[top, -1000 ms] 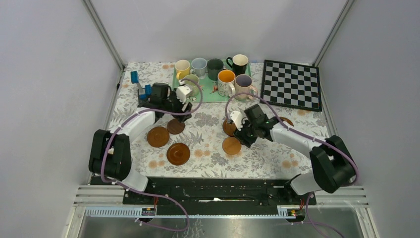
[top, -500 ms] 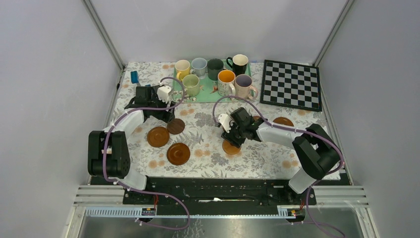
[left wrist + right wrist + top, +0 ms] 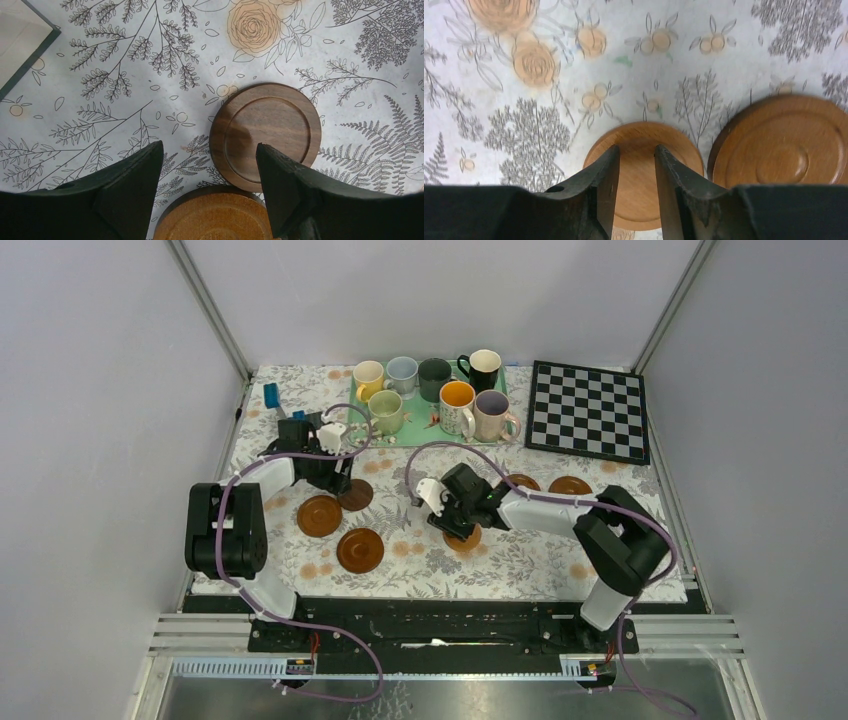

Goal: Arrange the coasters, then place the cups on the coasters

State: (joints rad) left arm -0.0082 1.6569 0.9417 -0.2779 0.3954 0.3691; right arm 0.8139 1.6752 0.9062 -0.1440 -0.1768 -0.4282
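Note:
Several cups stand on the green tray (image 3: 418, 432) at the back, among them yellow (image 3: 368, 375), black (image 3: 483, 368) and pale green (image 3: 386, 411). Coasters lie on the floral cloth: three on the left (image 3: 319, 516) and three at right (image 3: 570, 485). My left gripper (image 3: 338, 480) (image 3: 209, 145) hangs open above a dark walnut coaster (image 3: 272, 127) and an orange-brown coaster (image 3: 212, 217). My right gripper (image 3: 452, 527) (image 3: 636, 147) is low over a light coaster (image 3: 468, 540) (image 3: 636, 190), its jaws a narrow gap apart with nothing between them. A darker coaster (image 3: 784, 147) lies just beside it.
A black-and-white checkerboard (image 3: 587, 410) lies at the back right. A small blue object (image 3: 271, 395) sits at the back left. Metal frame posts and grey walls close in the table on both sides.
My right arm has swung left over the light coaster and its jaws have narrowed. My left gripper has drawn left, away from the tray, to above the left coasters.

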